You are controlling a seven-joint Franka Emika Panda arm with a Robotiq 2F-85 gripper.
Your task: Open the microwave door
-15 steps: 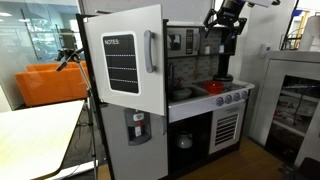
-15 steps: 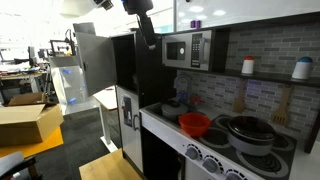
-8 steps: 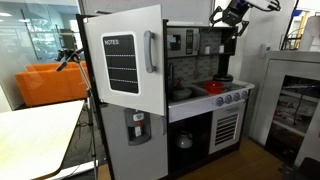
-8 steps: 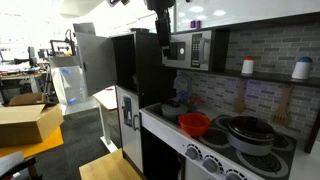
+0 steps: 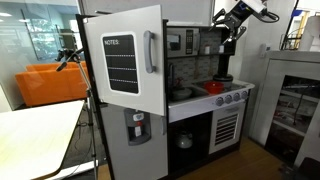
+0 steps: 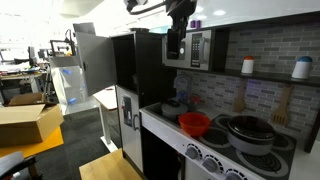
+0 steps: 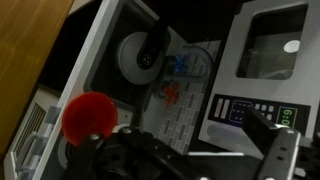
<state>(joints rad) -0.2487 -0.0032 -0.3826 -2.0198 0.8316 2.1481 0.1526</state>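
Claw [image 6: 175,45]: in wrist view [image 7: 190,150] one finger [image 7: 284,150] sits far out by the right edge, dark body along the bottom edge. Jaws read as spread wide, nothing between them, holds nothing. Contact w/ any surface: cannot tell.

Microwave [image 6: 190,48]: qty 1, built into the upper cabinet above the back edge of the counter [image 6: 160,120]. Microwave door [image 6: 178,50]: qty 1, flush w/ the front, shut; button panel [image 6: 198,48] at its right edge.

Claw vs door: in an exterior view the claw hangs vertical, in front of the door's left edge and overlapping it. In an exterior view [image 5: 225,42] it shows at microwave height, off to the side nearer the cabinet's right corner. Wrist view: door window [image 7: 268,42] in the upper right corner, panel [image 7: 255,110] next to it, just beside the visible finger.

Other items: red bowl [image 6: 195,124], qty 1, near the counter's front edge. Lidded pot [image 6: 245,130], qty 1, beside the bowl on the stove end. Jars [image 6: 248,66], qty 2, on the wall shelf, well apart. White door w/ "NOTES" board [image 5: 122,62], qty 1, at the unit's left edge.
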